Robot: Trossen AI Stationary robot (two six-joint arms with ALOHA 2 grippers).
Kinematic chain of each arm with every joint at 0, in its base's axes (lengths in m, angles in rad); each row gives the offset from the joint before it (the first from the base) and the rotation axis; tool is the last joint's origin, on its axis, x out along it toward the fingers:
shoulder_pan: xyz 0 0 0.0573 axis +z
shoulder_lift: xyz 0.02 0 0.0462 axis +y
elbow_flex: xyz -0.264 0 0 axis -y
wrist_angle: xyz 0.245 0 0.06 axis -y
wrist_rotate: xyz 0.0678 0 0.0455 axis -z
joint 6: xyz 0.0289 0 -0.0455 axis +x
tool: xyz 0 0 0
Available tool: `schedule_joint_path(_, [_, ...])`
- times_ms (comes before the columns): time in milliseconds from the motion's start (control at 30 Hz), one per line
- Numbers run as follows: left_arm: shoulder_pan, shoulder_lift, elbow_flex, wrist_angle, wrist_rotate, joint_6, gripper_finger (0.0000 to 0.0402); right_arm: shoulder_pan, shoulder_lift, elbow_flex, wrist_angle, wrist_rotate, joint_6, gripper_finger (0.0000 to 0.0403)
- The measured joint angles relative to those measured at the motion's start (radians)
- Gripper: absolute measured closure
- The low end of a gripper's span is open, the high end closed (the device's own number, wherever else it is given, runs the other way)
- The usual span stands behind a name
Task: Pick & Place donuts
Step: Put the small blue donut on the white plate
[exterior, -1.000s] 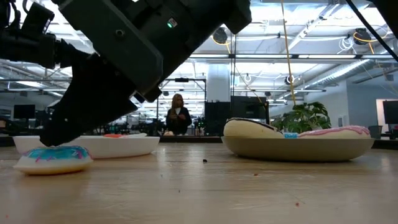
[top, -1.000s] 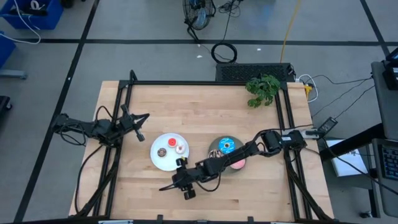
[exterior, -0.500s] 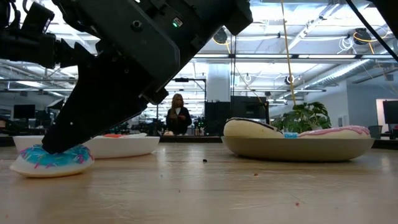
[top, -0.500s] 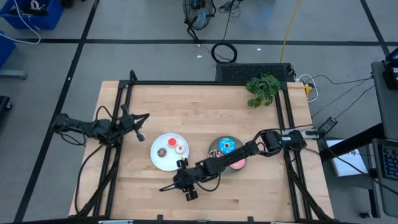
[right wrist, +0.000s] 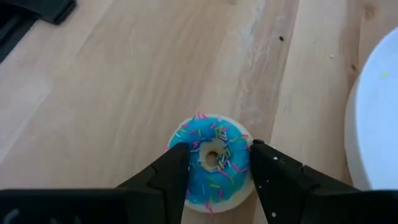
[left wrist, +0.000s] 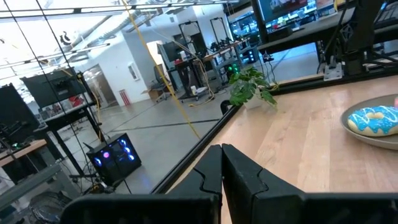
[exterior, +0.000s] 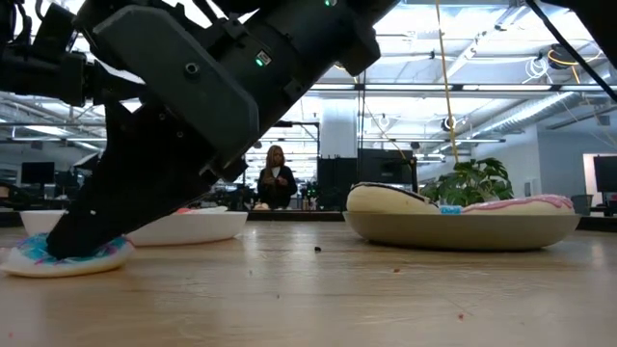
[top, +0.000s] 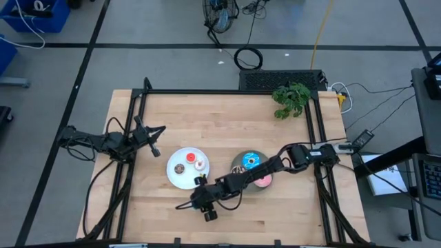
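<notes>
Two arms over a wooden table (top: 207, 117)

The right gripper (top: 187, 205) reaches low past the white plate (top: 180, 177); the grey plate (top: 242, 160) holds a blue donut (top: 251, 162). The left gripper (top: 160, 129) waits at the table's left side.

From above, the right arm (top: 238, 182) hides the sprinkled blue donut (right wrist: 210, 160); in the low view its left rim is cut off.

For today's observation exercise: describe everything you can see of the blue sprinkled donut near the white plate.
The blue sprinkled donut is a small toy ring: glossy blue icing with coloured sprinkles over a pale base, with a small centre hole. It lies flat on the wooden table, beside but off the white plate. The right tool straddles it, one dark finger on each side, not yet gripping its edges.
</notes>
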Motion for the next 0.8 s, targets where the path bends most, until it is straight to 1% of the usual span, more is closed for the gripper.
schedule_joint_path(67, [0.0, 0.0, 0.0, 0.0, 0.0, 0.0, 0.0387, -0.001, 0.0, -0.001, 0.011, -0.025, 0.001, 0.0245])
schedule_joint_path(133, [0.0, 0.0, 0.0, 0.0, 0.0, 0.0, 0.0387, -0.001, 0.0, -0.001, 0.008, -0.027, 0.001, 0.0247])
schedule_joint_path(200, [0.0, 0.0, 0.0, 0.0, 0.001, -0.001, 0.0387, -0.001, 0.0, -0.001, 0.001, -0.037, 0.001, 0.0257])
schedule_joint_path(300, [0.0, 0.0, 0.0, 0.0, 0.001, -0.002, 0.0387, -0.008, 0.0, -0.001, 0.0, -0.055, 0.016, 0.0287])
schedule_joint_path(567, [0.0, 0.0, 0.0, -0.003, 0.0, -0.001, 0.0387, -0.013, 0.0, -0.001, 0.008, -0.057, 0.008, 0.0387])
schedule_joint_path(633, [0.0, 0.0, 0.0, -0.006, 0.0, 0.0, 0.0387, -0.013, 0.0, -0.001, 0.009, -0.057, 0.007, 0.0394])
schedule_joint_path(800, [0.0, 0.0, 0.0, -0.006, 0.0, 0.0, 0.0387, -0.013, -0.016, -0.003, 0.006, -0.052, 0.008, 0.039])
